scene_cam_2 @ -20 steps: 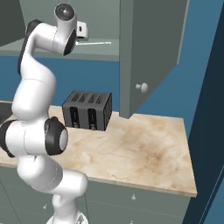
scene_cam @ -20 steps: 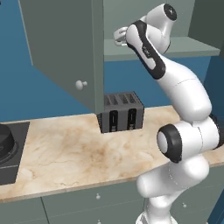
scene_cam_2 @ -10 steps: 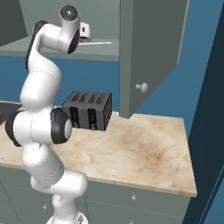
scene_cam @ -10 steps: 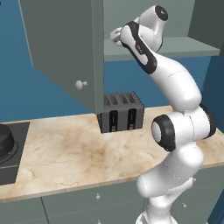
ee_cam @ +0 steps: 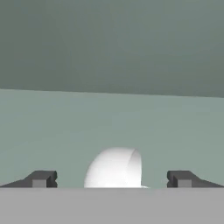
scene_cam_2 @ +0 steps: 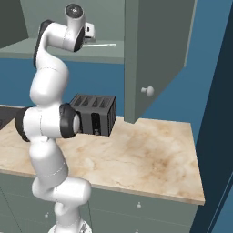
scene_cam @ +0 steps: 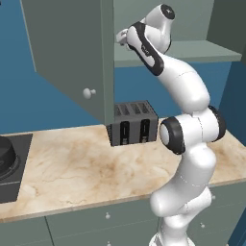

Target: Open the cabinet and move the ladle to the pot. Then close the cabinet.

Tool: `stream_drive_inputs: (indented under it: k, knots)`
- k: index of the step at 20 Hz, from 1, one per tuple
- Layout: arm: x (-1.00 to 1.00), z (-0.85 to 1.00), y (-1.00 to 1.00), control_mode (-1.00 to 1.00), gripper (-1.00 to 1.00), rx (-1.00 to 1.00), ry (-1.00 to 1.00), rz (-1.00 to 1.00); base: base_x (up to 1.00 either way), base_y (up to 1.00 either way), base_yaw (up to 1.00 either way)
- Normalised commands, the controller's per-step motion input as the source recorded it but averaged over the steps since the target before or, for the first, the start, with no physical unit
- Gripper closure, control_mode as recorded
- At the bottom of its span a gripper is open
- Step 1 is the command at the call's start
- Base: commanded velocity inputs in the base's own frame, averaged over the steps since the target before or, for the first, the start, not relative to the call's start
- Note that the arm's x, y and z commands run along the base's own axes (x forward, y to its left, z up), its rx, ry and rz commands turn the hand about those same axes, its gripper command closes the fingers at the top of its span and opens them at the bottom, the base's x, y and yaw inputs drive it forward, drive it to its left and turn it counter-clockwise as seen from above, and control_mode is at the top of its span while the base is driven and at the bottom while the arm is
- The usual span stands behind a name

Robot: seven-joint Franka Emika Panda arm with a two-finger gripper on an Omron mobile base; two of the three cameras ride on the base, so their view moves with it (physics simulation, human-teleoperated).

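My gripper (ee_cam: 111,179) spread, ladle (ee_cam: 114,168) bowl between the tips; looks light, rigid, slippery; I'd pinch the handle.

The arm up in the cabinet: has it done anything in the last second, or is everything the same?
The arm has reached forward, deeper into the cabinet, its base staying still, while the end effector stays open at the shelf, straddling the ladle, not yet gripping. The cabinet doors remain open; the toaster and pot have not moved.
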Motion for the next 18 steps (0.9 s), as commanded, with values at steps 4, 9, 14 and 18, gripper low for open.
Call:
stream_drive_inputs:
  k: [4, 9, 14, 18]
  knots:
    - [0.18, -0.05, 0.01, -1.0, -1.0, -0.03, 0.02, -0.01, 0.0, 0.0, 0.0]
    - [0.12, -0.15, 0.01, -1.0, 1.0, -0.03, 0.05, -0.01, 0.0, 0.0, 0.0]
    - [0.0, -0.14, 0.0, -1.0, 1.0, -0.01, 0.01, 0.0, 0.0, 0.0, 0.0]
    - [-0.04, -0.15, 0.0, -1.0, 1.0, 0.0, 0.0, 0.0, 0.0, 0.0, 0.0]
